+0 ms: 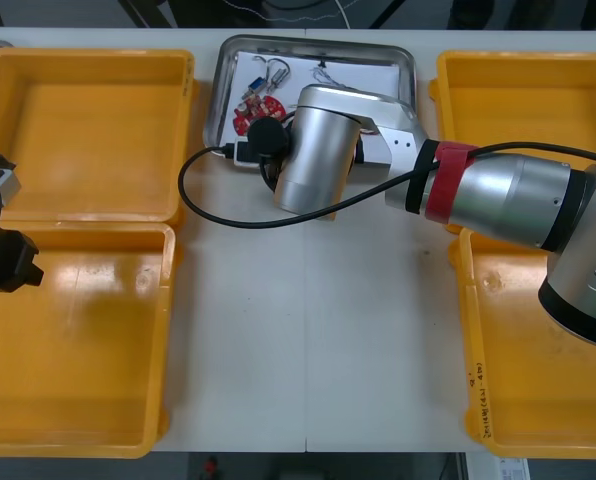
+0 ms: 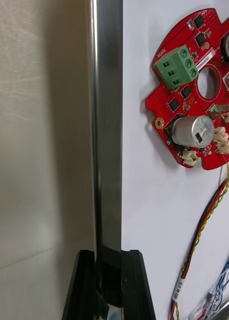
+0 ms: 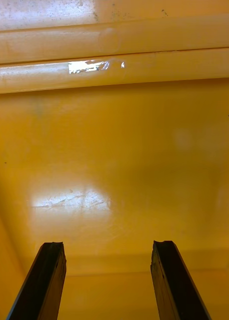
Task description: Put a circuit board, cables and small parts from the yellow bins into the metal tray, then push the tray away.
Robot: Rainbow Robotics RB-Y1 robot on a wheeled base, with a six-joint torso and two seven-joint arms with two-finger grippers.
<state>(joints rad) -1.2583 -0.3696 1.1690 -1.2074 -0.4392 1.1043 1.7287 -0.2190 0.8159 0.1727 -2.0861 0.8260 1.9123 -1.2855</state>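
Metal tray (image 1: 216,100) sits far-centre between the yellow bins, holding a circuit board (image 2: 194,90) and cables (image 2: 204,225). Right gripper (image 2: 108,260) is clenched on its rim (image 2: 107,125). I judge loading done; next, a straight push away. Left gripper (image 3: 107,250) hangs released over a yellow bin (image 3: 114,150).

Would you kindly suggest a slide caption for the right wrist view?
Right tool grips the metal tray by its rim; a red circuit board and a red and yellow cable lie inside.

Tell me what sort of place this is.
Probably an electronics kitting bench: yellow bins flank a metal tray holding a circuit board and cables. The right gripper clamps the tray's rim; the left gripper hangs open over a bin.
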